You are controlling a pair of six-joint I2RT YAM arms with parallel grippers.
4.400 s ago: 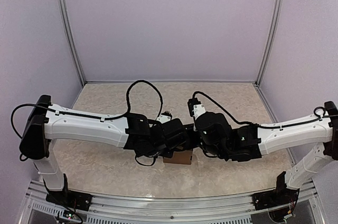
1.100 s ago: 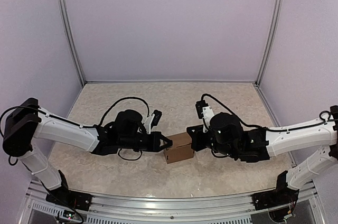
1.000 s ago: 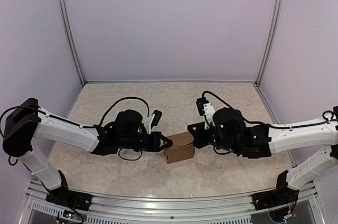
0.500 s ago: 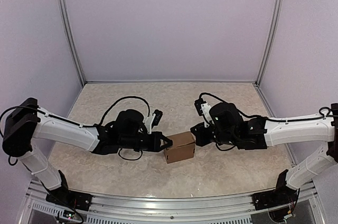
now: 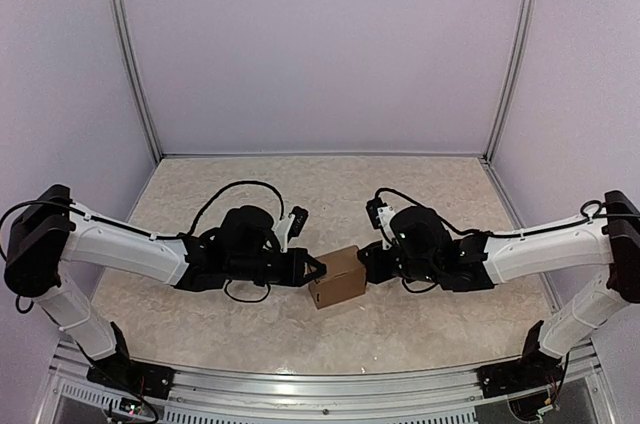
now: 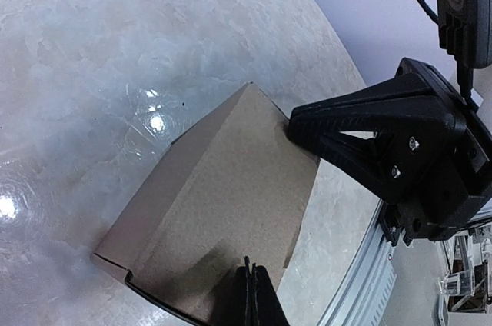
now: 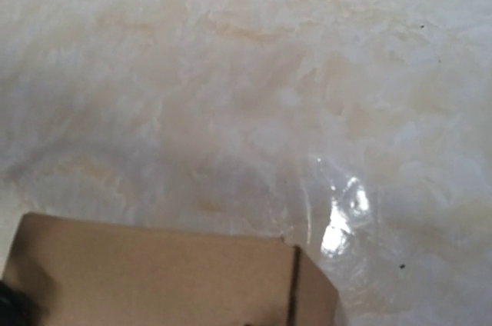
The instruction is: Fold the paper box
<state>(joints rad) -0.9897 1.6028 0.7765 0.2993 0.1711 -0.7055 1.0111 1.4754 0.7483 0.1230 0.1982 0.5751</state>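
"Where's the box at this moment?"

"The small brown cardboard box (image 5: 337, 277) sits closed up on the beige marble-patterned tabletop (image 5: 420, 194). It is toward the near side and about midway across, caught between the tips of the two arms."

"Is either claw gripping it?"

"No. The left gripper (image 5: 318, 270) has its jaws pressed flat together with nothing between them. That closed tip is at the left end of the box's top face. From the left wrist the black fingers (image 6: 260, 307) look like one thin wedge set against the cardboard."

"And the other arm?"

"The right gripper (image 5: 363, 264) is closed too, and empty. Its pointed black tip meets the box's upper right edge, close to a corner. So the two tips press on opposite ends of the box."

"Does it stand flat?"

"I can't tell. It may rest on its base or be tipped slightly on an edge."

"Can you read anything on it?"

"The faces I can see are plain brown. The right wrist view shows one dark slit (image 7: 294, 280) where two panels meet near a corner. In the left wrist view a black boxy unit (image 6: 461, 3) with a cable sits above the right gripper. There is a faint mark on its face, too blurred to read."
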